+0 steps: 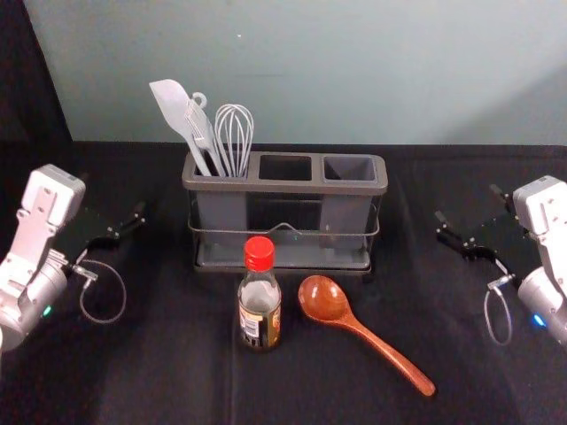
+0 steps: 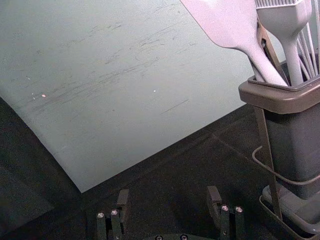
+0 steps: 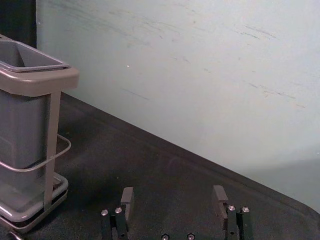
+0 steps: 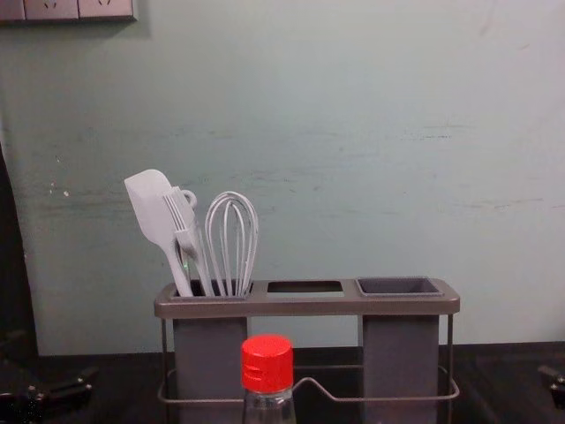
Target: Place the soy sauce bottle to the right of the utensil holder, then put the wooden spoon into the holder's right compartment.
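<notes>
Red-capped bottle (image 1: 260, 305) and wooden spoon (image 1: 326, 300) before the holder (image 1: 285, 187), left gripper (image 1: 112, 196) and right gripper (image 1: 468, 203) either side, jaws spread

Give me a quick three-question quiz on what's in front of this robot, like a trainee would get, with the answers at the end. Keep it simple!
1. True or false: from the robot's side, the wooden spoon lies to the right of the soy sauce bottle.
2. Fill in: the whisk stands in the utensil holder's ____ compartment.
3. What is the right gripper holding? a) the bottle b) the spoon c) nothing

Key: 1 true; 2 left; 3 c.
</notes>
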